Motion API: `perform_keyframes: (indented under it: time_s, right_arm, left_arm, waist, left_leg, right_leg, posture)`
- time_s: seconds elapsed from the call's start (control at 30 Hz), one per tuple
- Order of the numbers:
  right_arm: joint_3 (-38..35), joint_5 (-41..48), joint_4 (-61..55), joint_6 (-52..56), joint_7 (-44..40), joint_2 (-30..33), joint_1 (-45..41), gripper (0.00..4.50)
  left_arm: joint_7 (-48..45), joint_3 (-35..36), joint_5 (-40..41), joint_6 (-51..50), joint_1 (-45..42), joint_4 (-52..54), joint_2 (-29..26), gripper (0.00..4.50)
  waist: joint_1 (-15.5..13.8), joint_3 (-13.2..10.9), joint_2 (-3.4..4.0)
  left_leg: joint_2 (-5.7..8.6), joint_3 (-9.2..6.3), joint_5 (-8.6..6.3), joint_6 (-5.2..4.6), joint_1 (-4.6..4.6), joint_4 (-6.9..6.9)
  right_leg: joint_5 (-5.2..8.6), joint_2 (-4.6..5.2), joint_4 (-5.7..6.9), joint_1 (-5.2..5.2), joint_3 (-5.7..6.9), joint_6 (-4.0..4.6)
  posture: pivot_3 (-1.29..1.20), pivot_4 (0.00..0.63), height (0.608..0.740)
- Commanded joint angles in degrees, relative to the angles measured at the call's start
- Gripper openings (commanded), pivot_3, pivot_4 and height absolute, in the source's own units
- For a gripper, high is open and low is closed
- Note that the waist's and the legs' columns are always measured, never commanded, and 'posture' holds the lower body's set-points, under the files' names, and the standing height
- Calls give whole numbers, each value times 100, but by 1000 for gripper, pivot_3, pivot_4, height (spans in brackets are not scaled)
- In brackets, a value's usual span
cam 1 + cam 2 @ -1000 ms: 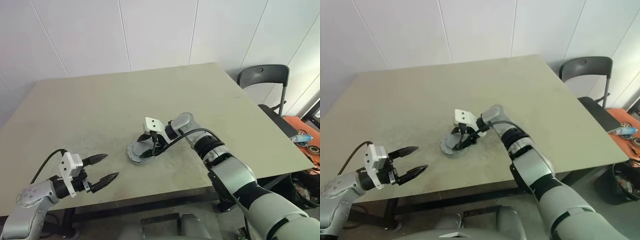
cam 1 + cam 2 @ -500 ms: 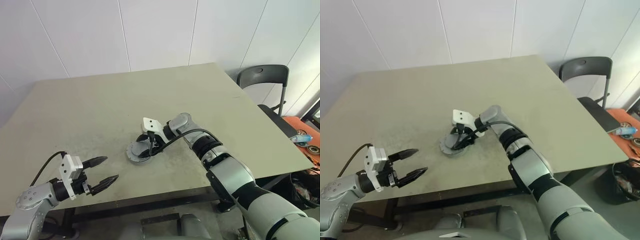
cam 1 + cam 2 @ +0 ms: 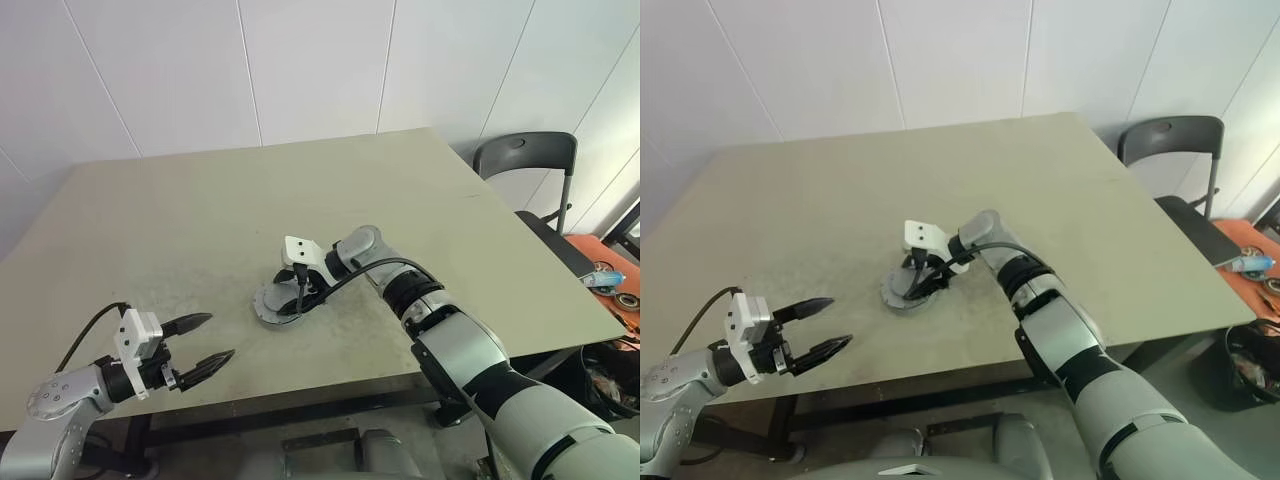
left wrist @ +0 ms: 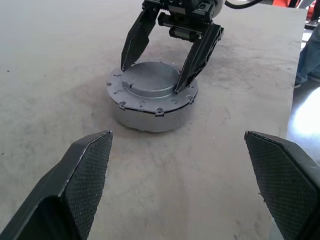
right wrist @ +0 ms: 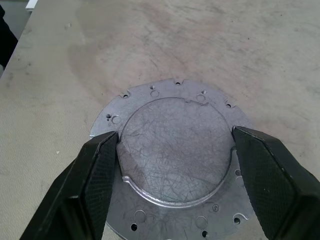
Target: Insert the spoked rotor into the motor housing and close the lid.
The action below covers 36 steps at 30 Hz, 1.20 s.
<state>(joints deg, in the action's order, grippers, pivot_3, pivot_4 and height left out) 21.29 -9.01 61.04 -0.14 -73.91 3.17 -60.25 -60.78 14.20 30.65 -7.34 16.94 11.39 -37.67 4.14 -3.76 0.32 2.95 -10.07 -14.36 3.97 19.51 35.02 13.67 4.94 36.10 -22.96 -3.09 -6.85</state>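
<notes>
While it hangs over the tabletop just inside the near edge of the table (image 3: 150, 215), the left gripper (image 3: 205, 342) holds nothing, its two black fingers (image 4: 80, 177) spread wide with only bare tabletop between them. Ahead of those fingertips, well apart from them, sits a round grey metal assembly on the tabletop: the lid (image 4: 150, 79), a flat grey disc with a raised round centre and small holes around its flange, lies on top of a low cylindrical body that I take to be the motor housing (image 4: 150, 114), though its windings are covered. Directly over that assembly, on its far side from the left gripper, the right gripper (image 3: 296, 296) points down at the lid. Its fingers (image 5: 97, 172) stand on either side of the raised centre, each tip at or just beside the step's edge, resting on the flange; whether they actually press the step I cannot tell. Beyond the right arm, past the table's far right corner, stands a dark chair (image 3: 525, 160).
</notes>
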Motion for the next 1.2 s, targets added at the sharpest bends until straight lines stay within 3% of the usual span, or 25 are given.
perform_keyframes:
  time_s: [0.03,0.73,1.2]
  right_arm:
    - [-92,104,-16,346,-192,-77,-55,3277]
    - [-232,108,-182,50,125,-142,-163,3277]
    - [-168,95,-497,65,-192,7,-222,3277]
  left_arm:
    - [-20,128,7,43,-34,43,-67,4500]
    - [-97,80,-63,260,-62,-135,-27,4500]
    - [-146,70,-88,300,-95,-183,-12,4500]
  waist:
    - [-2,0,0]
    - [1,-2,2]
    - [-2,-2,3]
  left_leg:
    - [0,0,0,0,0,0]
    - [-1,-1,0,0,21,-10]
    - [-1,-1,0,0,30,-10]
  right_leg:
    - [0,0,0,0,0,0]
    - [3,-1,-1,-26,0,5]
    - [3,-1,-2,-33,0,5]
  posture:
    - [0,0,740]
    - [0,0,740]
    - [0,0,740]
